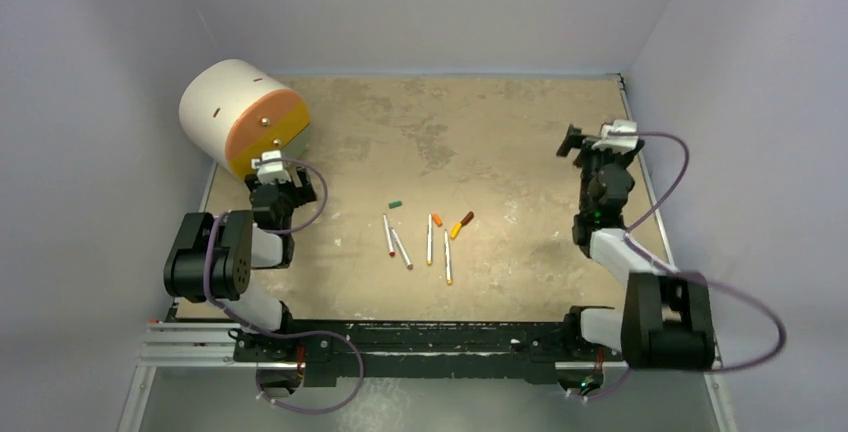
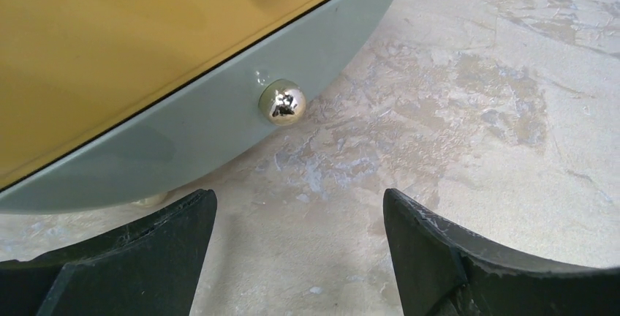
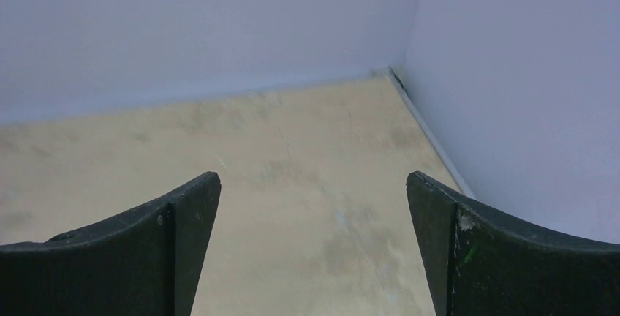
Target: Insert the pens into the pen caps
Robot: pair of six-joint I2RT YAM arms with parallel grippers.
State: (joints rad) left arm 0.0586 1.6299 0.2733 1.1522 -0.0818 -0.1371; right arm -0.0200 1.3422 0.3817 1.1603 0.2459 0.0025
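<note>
Nothing of the task is done yet, as far as the views show. The four pens [image 1: 430, 239] lie bare in a loose row at the middle of the bench [image 1: 520, 132], with the four caps [image 1: 437, 220] loose beside them. The green cap sits a little beyond the left pair. The orange, yellow-orange and dark brown ones cluster by the far ends of the right pair. No cap appears to be seated on a pen, so all four insertions are judged to remain.

Both arms are well away from the pens. The left end effector [image 2: 300, 257] is wide open and holds nothing. It is close to a white drum [image 1: 235, 112] with a yellow-orange face and shiny round knobs [image 2: 284, 102] on its front. The right end effector [image 3: 313, 257] is also wide open and empty, and points toward the far right corner.

The bench top is tan and worn, mottled with paler scuffed patches. Plain pale lilac walls [image 1: 420, 2] close it in on three sides.
</note>
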